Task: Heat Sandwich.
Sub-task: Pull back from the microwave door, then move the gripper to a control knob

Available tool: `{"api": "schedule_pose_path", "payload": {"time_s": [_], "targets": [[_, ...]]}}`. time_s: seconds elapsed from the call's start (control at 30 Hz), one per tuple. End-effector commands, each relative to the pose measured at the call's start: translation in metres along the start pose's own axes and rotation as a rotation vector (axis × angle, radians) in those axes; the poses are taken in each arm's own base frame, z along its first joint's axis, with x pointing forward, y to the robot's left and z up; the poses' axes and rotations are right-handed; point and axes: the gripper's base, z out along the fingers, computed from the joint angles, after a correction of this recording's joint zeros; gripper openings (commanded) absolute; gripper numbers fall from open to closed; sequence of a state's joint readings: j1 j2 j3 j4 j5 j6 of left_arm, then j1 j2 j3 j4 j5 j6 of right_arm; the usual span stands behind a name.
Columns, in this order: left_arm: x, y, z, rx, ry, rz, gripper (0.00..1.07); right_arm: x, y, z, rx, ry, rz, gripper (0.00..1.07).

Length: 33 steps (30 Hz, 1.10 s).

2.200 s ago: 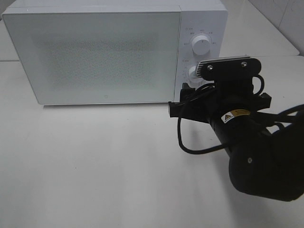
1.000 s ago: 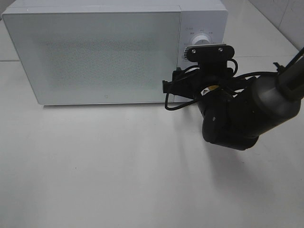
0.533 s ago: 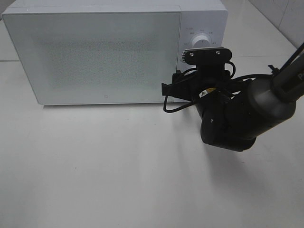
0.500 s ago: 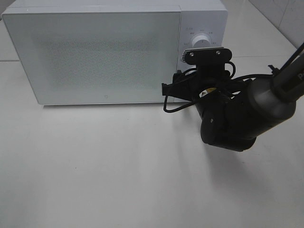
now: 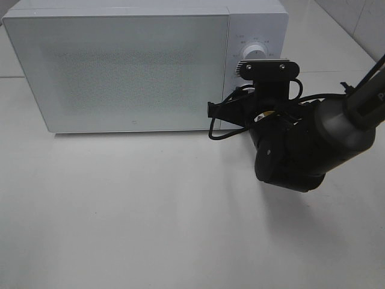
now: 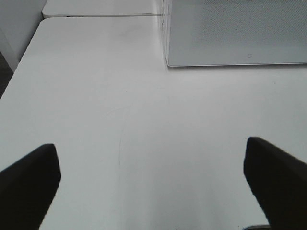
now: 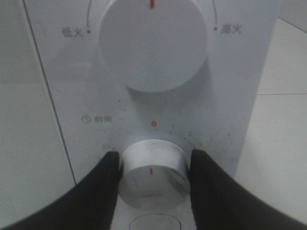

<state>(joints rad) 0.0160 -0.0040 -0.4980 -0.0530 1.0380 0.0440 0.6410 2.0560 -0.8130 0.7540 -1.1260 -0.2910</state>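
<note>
Clamping the microwave's (image 5: 132,66) lower knob (image 7: 152,184) is the right claw (image 7: 154,160); left claw (image 6: 151,153) gapes above white tabletop (image 6: 120,96).

You see a white boxy microwave oven (image 5: 120,66), door shut, on a plain white tabletop (image 5: 120,211). On the microwave's right-hand panel a round white dial (image 7: 152,45) sits above a silvery round knob (image 7: 152,175).

Right arm (image 5: 295,153) was glossy black and bulbous. Its black camera bracket (image 5: 267,67) carried two screws (silver fins along its top); a thin black cable (image 5: 218,135) looped beside it. Left fingers (image 6: 29,189) and right fingers (image 7: 91,199) were matte black.
</note>
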Motion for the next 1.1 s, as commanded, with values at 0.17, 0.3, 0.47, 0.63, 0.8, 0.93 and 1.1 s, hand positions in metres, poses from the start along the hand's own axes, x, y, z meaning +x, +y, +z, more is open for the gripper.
{"api": "schedule_pose_path", "payload": {"time_s": [0.17, 0.3, 0.47, 0.63, 0.8, 0.93, 1.1], "targets": [[0.0023, -0.0009, -0.0029, 0.009, -0.029, -0.005, 0.98, -0.0075, 0.0034, 0.0018, -0.02, -0.045, 0.002, 0.13], [0.0023, -0.0009, -0.0029, 0.009, -0.029, -0.005, 0.98, -0.0075, 0.0034, 0.0018, -0.02, -0.045, 0.002, 0.13], [0.0023, -0.0009, -0.0029, 0.009, -0.029, -0.005, 0.98, -0.0075, 0.0034, 0.0018, -0.02, -0.045, 0.002, 0.13], [0.0023, -0.0009, -0.0029, 0.009, -0.029, -0.005, 0.98, -0.0081, 0.0032, 0.0018, -0.018, -0.052, 0.006, 0.13], [0.0023, -0.0009, -0.0029, 0.009, -0.029, -0.005, 0.98, -0.0096, 0.0029, 0.0017, -0.016, -0.068, 0.04, 0.13], [0.0023, -0.0009, -0.0029, 0.009, -0.029, -0.005, 0.98, -0.0097, 0.0031, 0.0017, -0.02, -0.068, 0.088, 0.1], [0.0023, -0.0009, -0.0029, 0.009, -0.029, -0.005, 0.98, -0.0109, 0.0032, 0.0016, -0.027, -0.081, 0.209, 0.09]]}}
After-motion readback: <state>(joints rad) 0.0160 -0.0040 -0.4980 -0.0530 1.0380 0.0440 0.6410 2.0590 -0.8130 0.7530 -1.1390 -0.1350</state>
